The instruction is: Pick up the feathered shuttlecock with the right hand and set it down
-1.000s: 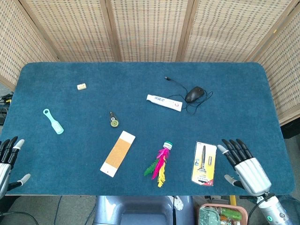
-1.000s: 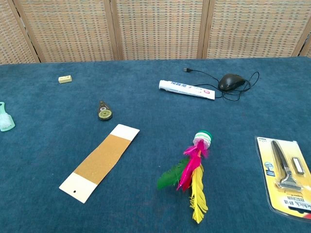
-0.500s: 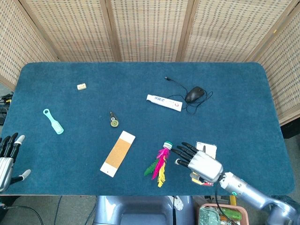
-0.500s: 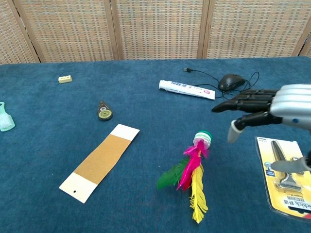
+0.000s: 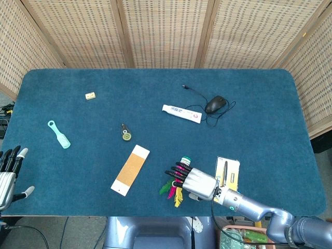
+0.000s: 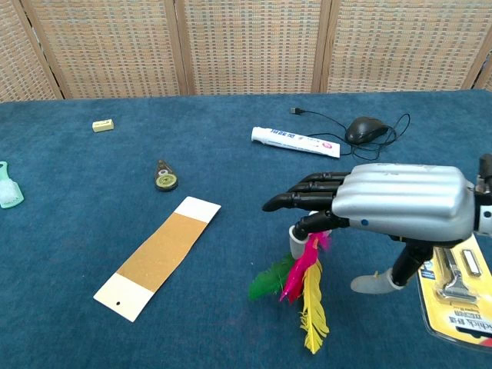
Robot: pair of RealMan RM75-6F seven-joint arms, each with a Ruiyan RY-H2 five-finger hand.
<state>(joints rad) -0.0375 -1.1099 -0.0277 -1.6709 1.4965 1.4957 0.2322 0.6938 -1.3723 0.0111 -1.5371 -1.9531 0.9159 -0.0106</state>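
**Blue felt table, right hand poised over the shuttlecock**

Blue carpet-like cloth (image 5: 270,104) covers the table, with woven screens behind. Nearest the robot, the feathered shuttlecock (image 6: 304,288) lies flat near the front edge, feathers toward the robot, base away. The right hand (image 6: 384,203) hovers just above its base end, fingers (image 6: 296,201) spread and holding nothing. I judge the pickup not yet made: closing, lifting and setting down all remain. The left hand (image 5: 9,174) sits at the table's left edge, fingers apart, empty.

Beside the shuttlecock lie a packaged razor (image 5: 227,179) and a tan card (image 5: 130,169); farther off, a toothpaste tube (image 5: 181,113) and a mouse (image 5: 215,104).

Only the head view shows the left hand; the chest view shows the gap between palm and feathers more clearly
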